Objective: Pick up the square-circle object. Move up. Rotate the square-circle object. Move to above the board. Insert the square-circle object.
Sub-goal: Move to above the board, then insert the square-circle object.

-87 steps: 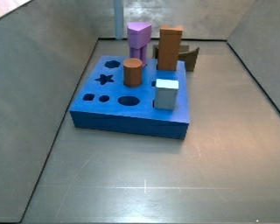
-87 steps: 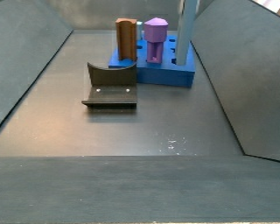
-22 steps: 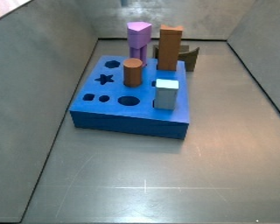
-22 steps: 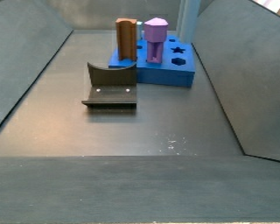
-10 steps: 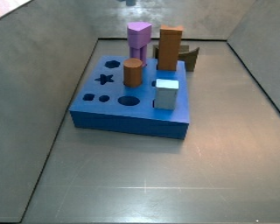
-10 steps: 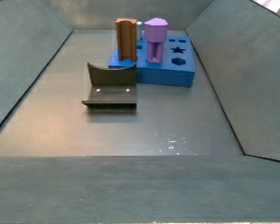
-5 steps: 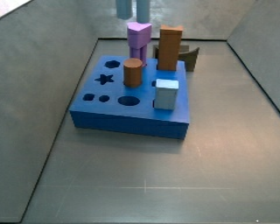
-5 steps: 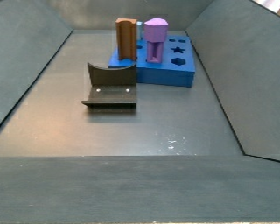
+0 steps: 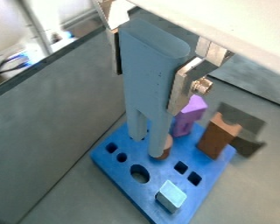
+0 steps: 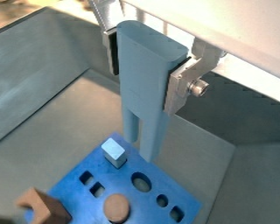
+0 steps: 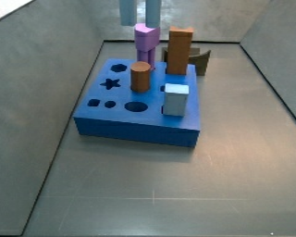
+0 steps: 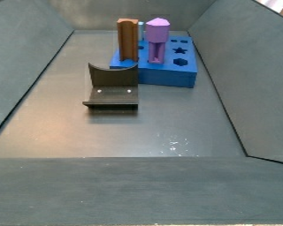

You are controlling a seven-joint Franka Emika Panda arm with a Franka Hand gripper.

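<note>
One peg aloft: gripper clamps square-circle object between silver fingers, peg hanging upright below pads, high over board. Peg tip newly visible at side view's upper edge — held still above board; insertion not yet begun.

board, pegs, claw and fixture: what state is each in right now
claw: shut on the square-circle object, high above the board
square-circle object: held upright, not inserted
board: flat on floor, star and round holes open
purple peg: upright in board
tall brown peg: upright in board
pale square block: seated in board
fixture: on floor, holds nothing
</note>
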